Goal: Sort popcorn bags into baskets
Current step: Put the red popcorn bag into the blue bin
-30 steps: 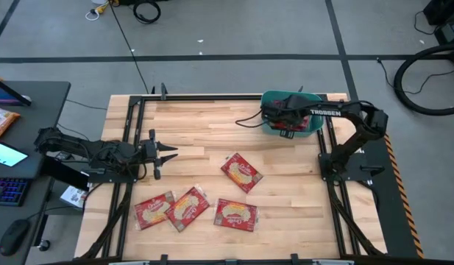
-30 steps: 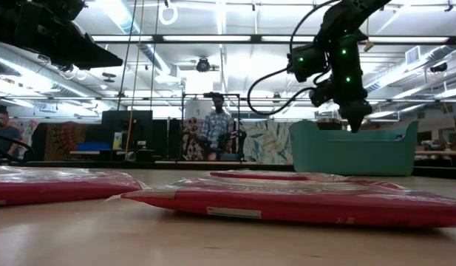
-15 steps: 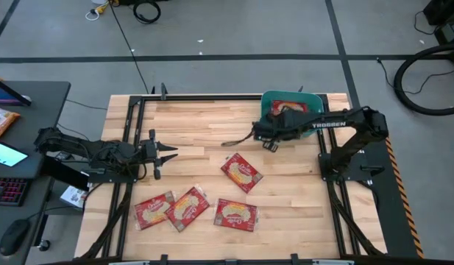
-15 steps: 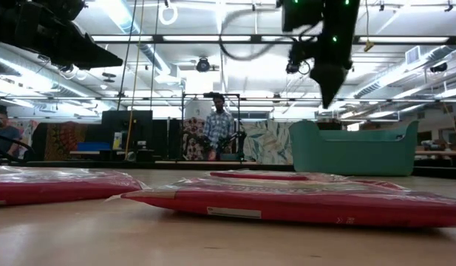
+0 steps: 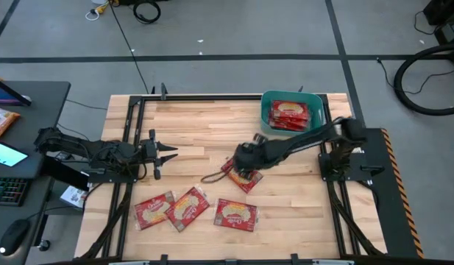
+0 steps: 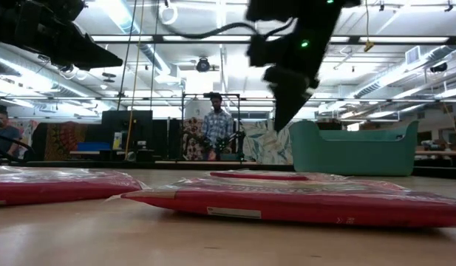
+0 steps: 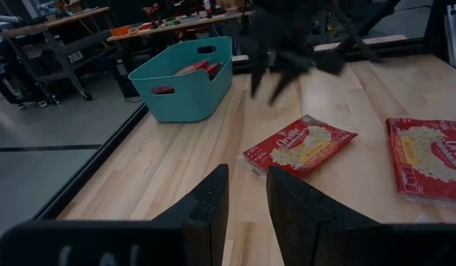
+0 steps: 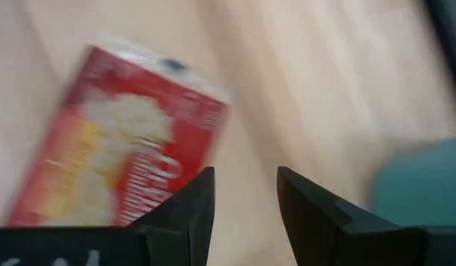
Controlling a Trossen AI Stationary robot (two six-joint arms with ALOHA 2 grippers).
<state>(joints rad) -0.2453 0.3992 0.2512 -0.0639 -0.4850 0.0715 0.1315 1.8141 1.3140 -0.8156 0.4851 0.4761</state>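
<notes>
Several red popcorn bags lie flat on the wooden table: three along the near edge [image 5: 154, 210], [image 5: 188, 207], [image 5: 235, 214] and one alone near the middle [image 5: 249, 180]. More bags lie inside the teal basket [image 5: 268, 110] at the far right. My right gripper [image 5: 240, 163] hovers open just above the lone bag [image 8: 131, 170], fingers pointing down, and it also shows in the left wrist view [image 7: 266, 83]. My left gripper [image 5: 168, 154] waits open over the table's left side, holding nothing.
A dark cable [image 5: 212, 177] loops from the right arm in the air above the table. Black frame rails [image 5: 135, 125] run along the table's sides. A desk [image 5: 35, 96] with an orange packet [image 5: 2, 121] stands to the left. A person [image 6: 216, 129] stands beyond the far edge.
My right gripper has left the basket and swung toward the table's left and near edge, coming down over the lone bag in the middle. The bags on the table have stayed where they were.
</notes>
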